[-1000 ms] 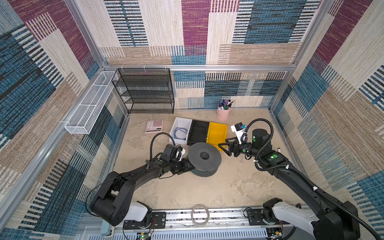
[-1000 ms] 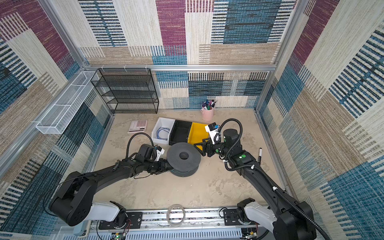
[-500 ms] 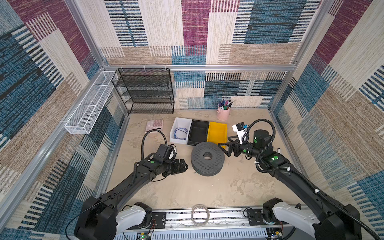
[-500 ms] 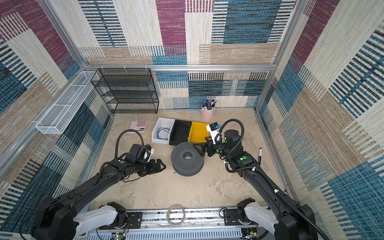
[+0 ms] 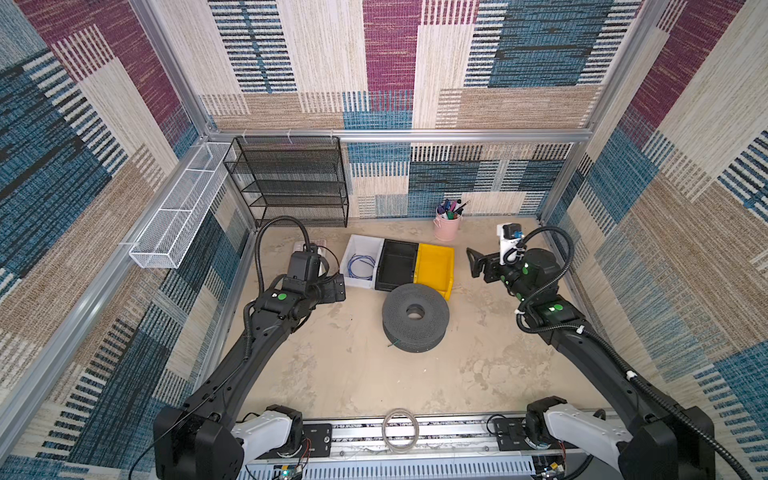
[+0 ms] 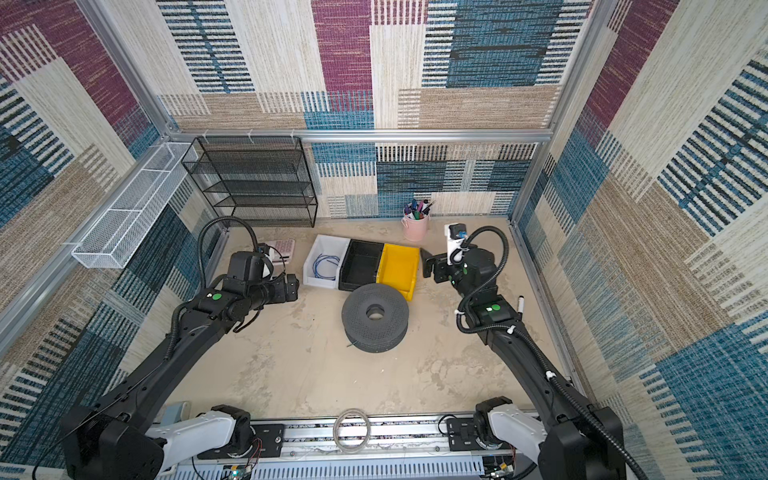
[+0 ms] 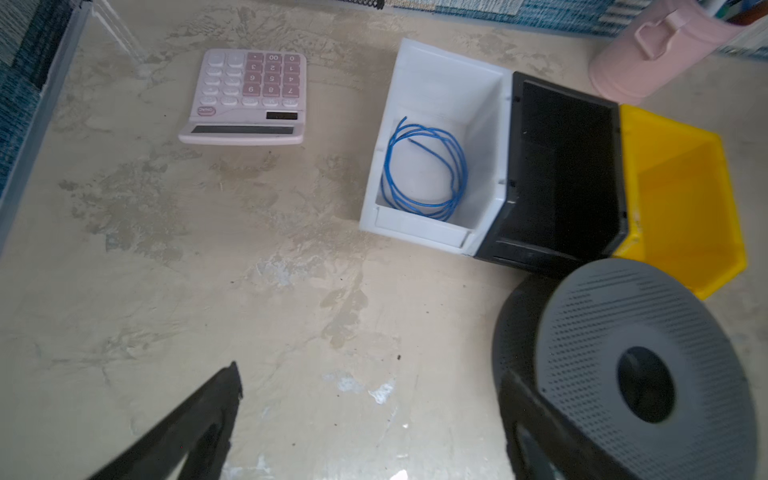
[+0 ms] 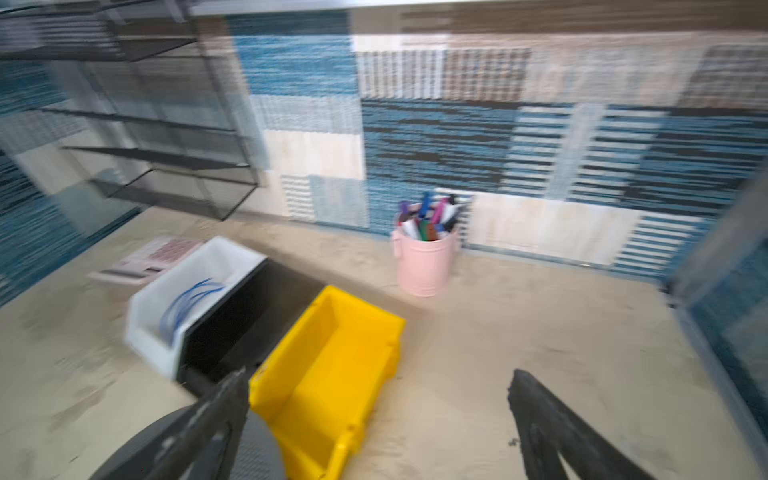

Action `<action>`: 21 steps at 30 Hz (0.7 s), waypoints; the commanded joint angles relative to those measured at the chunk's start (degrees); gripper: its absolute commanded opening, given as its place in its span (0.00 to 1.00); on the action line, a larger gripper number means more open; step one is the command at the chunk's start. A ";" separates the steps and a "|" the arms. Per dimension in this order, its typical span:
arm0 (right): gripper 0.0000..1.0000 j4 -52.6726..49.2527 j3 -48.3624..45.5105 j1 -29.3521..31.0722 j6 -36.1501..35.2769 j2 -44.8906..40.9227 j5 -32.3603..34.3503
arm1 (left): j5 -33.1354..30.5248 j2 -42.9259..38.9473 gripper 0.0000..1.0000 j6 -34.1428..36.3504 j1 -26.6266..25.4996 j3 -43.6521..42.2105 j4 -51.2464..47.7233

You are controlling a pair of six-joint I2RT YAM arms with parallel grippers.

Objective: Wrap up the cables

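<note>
A blue cable (image 7: 424, 174) is lying in loose loops inside the white bin (image 7: 436, 83), and no yellow one is showing. The sandy counter (image 5: 332, 374) is carrying everything. Two black arms are reaching in from its near edge. Between them a dark grey spool (image 5: 415, 318) is lying flat, just in front of the yellow bin (image 5: 434, 266), which is sitting in a row with a black bin (image 5: 395, 266) and the white one. A second ago the left gripper (image 5: 338, 291) was pressing against the spool's side; now it is hanging well apart from it, near the white bin, its fingers spreading wide and holding nothing. The right gripper (image 5: 476, 264) is hovering beside the yellow bin, its fingers also standing wide apart and empty, wider than a second ago. A short green wire end (image 5: 392, 344) is poking out at the spool's base. Judging from this, one winding step is probably ending, and both arms are becoming free for the next cable.
</note>
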 commanded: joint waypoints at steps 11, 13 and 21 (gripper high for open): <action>0.99 28.63 -30.51 -9.90 0.35 -15.33 10.78 | -5.88 -5.79 1.00 10.81 9.23 -24.07 31.36; 0.99 32.36 -32.71 -10.13 1.02 -11.92 9.31 | -5.07 -4.73 1.00 12.44 9.40 -27.41 39.90; 0.99 62.00 -42.65 -10.13 -0.70 0.50 6.04 | -4.12 5.84 1.00 14.12 10.10 -34.60 66.80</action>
